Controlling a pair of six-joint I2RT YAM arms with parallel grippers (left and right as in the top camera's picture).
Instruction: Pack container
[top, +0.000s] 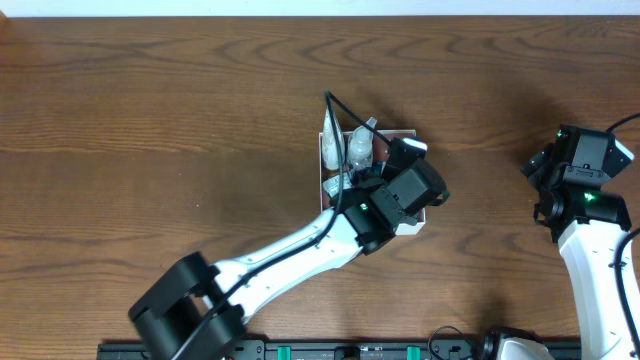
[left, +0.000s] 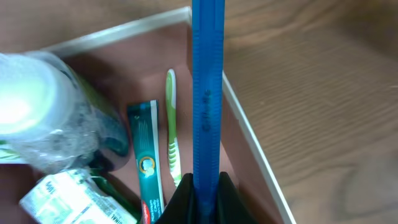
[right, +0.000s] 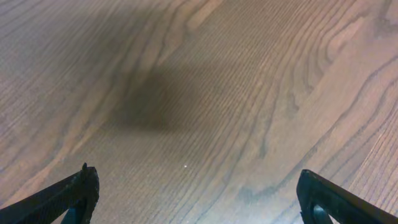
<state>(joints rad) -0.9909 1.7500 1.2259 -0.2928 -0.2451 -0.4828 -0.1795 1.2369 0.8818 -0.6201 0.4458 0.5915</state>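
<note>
Left gripper (left: 202, 202) was clamped on near end of blue stick (left: 208, 93); far end out of frame. Stick hung over container (left: 252, 140), running close along one wall, just beside toothbrush (left: 171, 124) and toothpaste (left: 144, 162). Bottle (left: 37, 112) crowded other side. Container sat mid-table (left: 323, 93).

Risk, by my read: let go this near wall, stick could catch rim, seesaw out, or bridge toothbrush.

Right gripper (right: 198, 193) was spread wide, over table, well apart.

No wording clearly legible. Blue handle (left: 208, 93): faint raised lettering along its length, unreadable. Teal tube (left: 146, 162): round emblem, small print blurred. White packet (left: 68, 196): dark print, blurred.
</note>
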